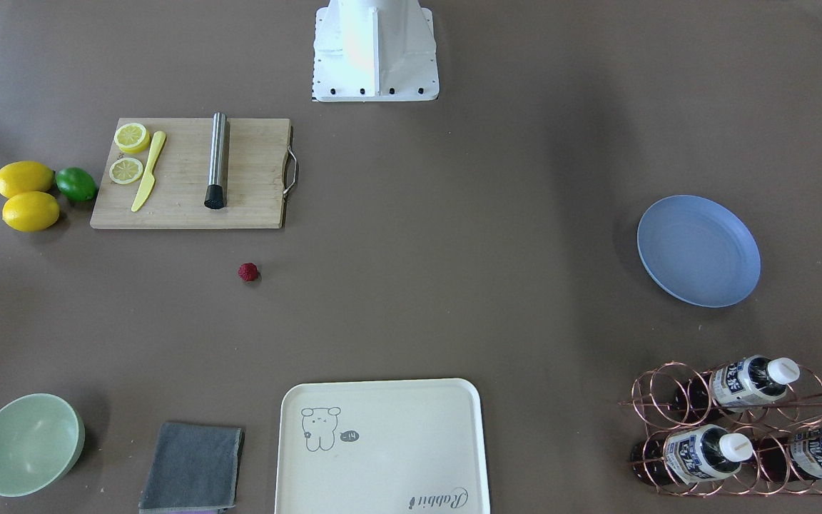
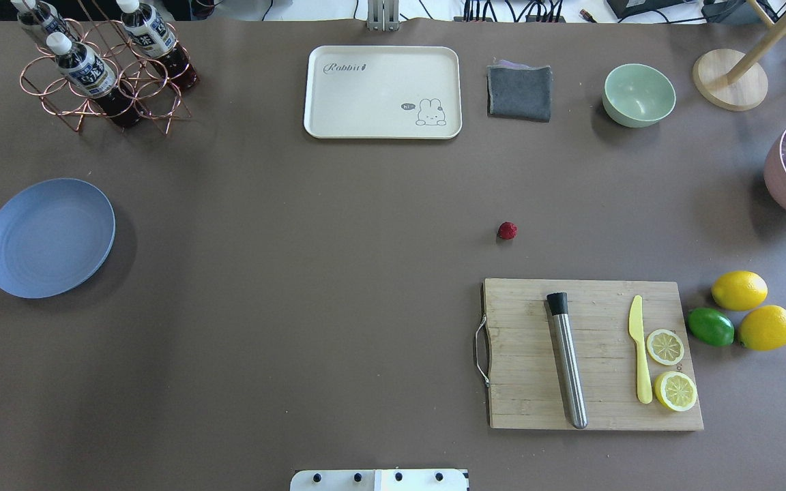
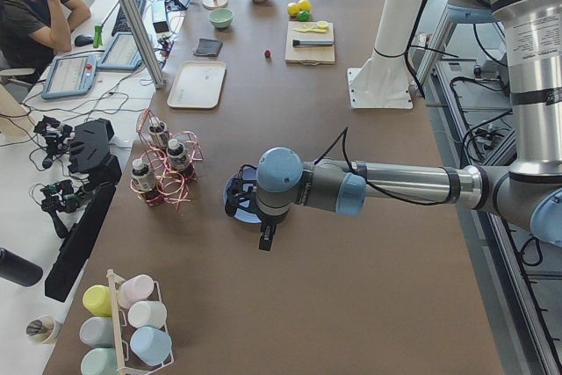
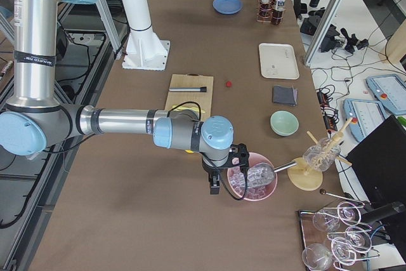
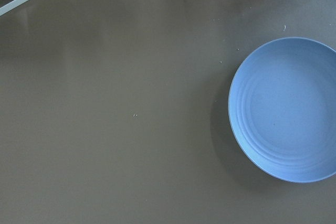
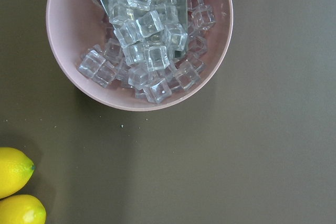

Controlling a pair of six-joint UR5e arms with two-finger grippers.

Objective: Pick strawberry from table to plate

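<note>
The strawberry point(image 1: 248, 272) point(image 2: 507, 230), a tiny dark-red berry, lies alone on the grey-brown table point(image 2: 311, 225), just beyond the cutting board's far edge. The light-blue plate point(image 2: 48, 237) point(image 1: 698, 250) sits empty far over on the robot's left; it fills the right of the left wrist view point(image 5: 286, 108). My left gripper point(image 3: 264, 241) hangs above the table beside the plate. My right gripper point(image 4: 214, 187) hovers next to a pink bowl of ice, far from the strawberry. Both show only in side views, so I cannot tell whether they are open or shut.
A wooden cutting board point(image 2: 591, 354) carries a steel muddler, a yellow knife and lemon halves. Lemons point(image 2: 739, 290) and a lime sit beside it. A cream tray point(image 2: 383, 92), grey cloth point(image 2: 519, 92), green bowl point(image 2: 638, 94), bottle rack point(image 2: 99, 75) and pink ice bowl point(image 6: 139, 40) line the edges. A person point(image 3: 31, 6) sits across the table.
</note>
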